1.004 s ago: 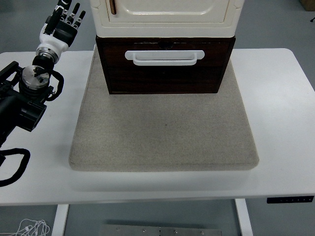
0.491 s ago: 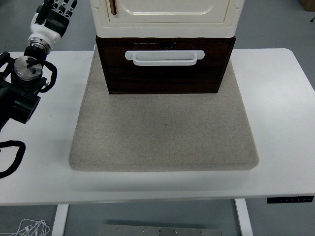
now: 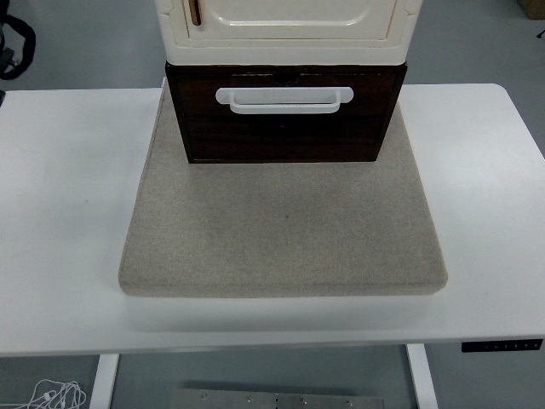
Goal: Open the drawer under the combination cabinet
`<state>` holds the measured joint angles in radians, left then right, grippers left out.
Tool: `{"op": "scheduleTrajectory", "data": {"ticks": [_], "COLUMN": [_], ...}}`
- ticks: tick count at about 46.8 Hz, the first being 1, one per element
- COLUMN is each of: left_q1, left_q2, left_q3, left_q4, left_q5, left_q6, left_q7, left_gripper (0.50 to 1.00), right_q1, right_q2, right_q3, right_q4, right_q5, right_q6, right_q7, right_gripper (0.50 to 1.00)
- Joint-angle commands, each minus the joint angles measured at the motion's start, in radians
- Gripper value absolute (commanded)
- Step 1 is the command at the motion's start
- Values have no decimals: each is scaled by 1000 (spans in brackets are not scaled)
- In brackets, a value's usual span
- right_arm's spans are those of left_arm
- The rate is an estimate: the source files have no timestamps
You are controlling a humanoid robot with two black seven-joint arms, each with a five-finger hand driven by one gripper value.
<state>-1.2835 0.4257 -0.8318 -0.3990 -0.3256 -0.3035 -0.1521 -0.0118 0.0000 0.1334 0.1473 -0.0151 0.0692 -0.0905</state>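
left arm (image 3: 12,44): sliver at top-left edge | hands: out of view

The drawer (image 3: 285,115) is a dark brown wooden box under my cream cabinet (image 3: 289,25), at the far edge of the grey mat (image 3: 281,230), which lies toward the desk's far edge. Its white bar handle (image 3: 284,99) sits high on the front, level. I cannot tell how far it is pulled out.

Bright, even overhead light, sharp focus, with soft shadow under the mat's (image 3: 281,221) near edge.
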Motion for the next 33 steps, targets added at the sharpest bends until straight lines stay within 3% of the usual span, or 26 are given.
{"op": "scheduleTrajectory", "data": {"ticks": [1, 6, 20, 33], "left_q1": [-60, -134, -315, -359], "left_q2": [22, 57, 143, 145], "left_q3": [26, 72, 224, 264], "left_q4": [-4, -40, -265, -431], "left_q5": [2, 2, 20, 201], "left_q6": [-5, -14, -2, 0], "left_q7": [5, 6, 6, 11], "left_gripper": [1000, 1000, 1000, 1000], "right_q1": [1, 1, 1, 1], "right_q2": [0, 0, 0, 0], "right_q3": [0, 0, 0, 0], "right_q4": [0, 0, 0, 0], "right_q5": [0, 0, 0, 0], "right_q6": [1, 0, 0, 0], "right_q7": [0, 0, 0, 0], "right_gripper": [926, 928, 926, 928]}}
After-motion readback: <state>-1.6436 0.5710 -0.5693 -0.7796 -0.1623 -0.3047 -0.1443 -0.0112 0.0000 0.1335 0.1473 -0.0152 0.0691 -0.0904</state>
